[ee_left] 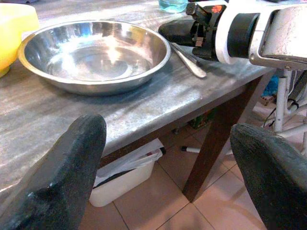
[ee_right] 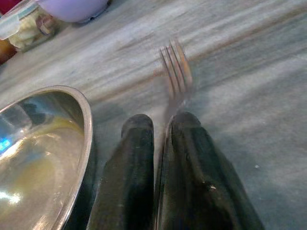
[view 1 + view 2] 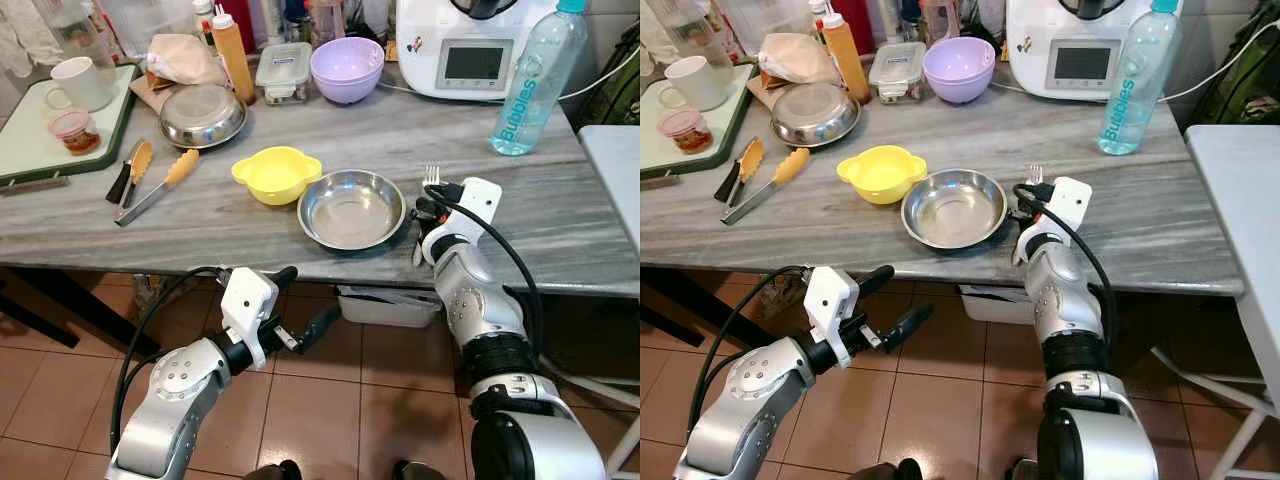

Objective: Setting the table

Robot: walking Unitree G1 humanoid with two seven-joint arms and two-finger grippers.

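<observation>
An empty steel bowl (image 3: 350, 210) sits near the front edge of the grey marble table (image 3: 560, 215). Just right of it, my right gripper (image 3: 426, 208) is shut on a silver fork (image 3: 431, 176). The tines (image 2: 176, 67) point away from me, low over the tabletop, and the fork's handle (image 1: 189, 63) runs back along the table under the gripper. My left gripper (image 3: 305, 300) hangs open in front of the table's front edge with nothing between its fingers (image 1: 72, 163).
A yellow bowl (image 3: 275, 172) touches the steel bowl's left side. Tongs (image 3: 155, 185), a second steel bowl (image 3: 203, 115), a purple bowl (image 3: 347, 68), a water bottle (image 3: 535, 85) and a tray (image 3: 20, 150) with a mug (image 3: 82, 82) stand farther back. A white bin (image 3: 385, 305) sits under the table.
</observation>
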